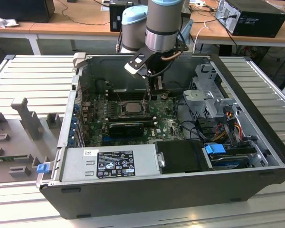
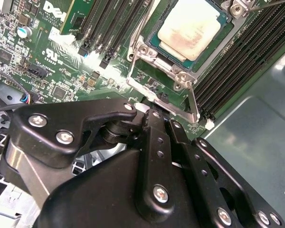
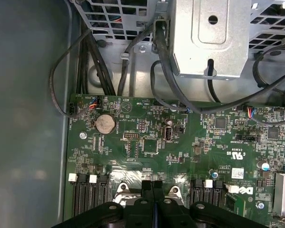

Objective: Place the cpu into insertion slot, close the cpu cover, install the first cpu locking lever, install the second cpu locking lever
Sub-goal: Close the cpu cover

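Closest in the second wrist view, my gripper (image 2: 159, 116) has its jaws drawn together, the tips just beside a metal lever (image 2: 192, 102). Beyond them the cpu (image 2: 189, 27) sits in the insertion slot (image 1: 118, 107), the cpu cover (image 2: 149, 52) standing open. Farther off, mid-frame in the exterior view, the arm (image 1: 164, 23) reaches down into the open computer case (image 1: 133, 190).

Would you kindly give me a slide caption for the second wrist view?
Gripper close to the edge of the cpu cover, with the cpu seated inside its frame.
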`<action>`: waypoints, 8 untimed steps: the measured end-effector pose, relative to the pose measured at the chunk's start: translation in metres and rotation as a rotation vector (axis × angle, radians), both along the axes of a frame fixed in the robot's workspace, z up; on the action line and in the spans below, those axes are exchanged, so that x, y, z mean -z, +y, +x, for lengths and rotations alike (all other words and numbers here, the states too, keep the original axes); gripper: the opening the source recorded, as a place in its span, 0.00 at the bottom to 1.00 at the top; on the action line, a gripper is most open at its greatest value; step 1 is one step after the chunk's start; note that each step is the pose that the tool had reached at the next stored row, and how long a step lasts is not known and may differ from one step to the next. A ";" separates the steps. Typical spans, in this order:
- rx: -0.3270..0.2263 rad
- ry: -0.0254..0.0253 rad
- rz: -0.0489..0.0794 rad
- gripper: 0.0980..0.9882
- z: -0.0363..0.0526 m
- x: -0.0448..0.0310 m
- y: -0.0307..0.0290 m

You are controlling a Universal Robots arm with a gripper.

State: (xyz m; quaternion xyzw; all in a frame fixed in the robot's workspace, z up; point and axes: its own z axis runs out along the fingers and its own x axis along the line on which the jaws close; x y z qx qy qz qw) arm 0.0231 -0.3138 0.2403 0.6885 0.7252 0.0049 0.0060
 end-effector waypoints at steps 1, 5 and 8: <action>0.000 0.0000 0.000 0.01 -0.0003 0.0000 0.0000; 0.000 0.0000 0.000 0.01 -0.0019 0.0000 0.0000; 0.000 0.0000 0.000 0.01 -0.0029 0.0000 0.0000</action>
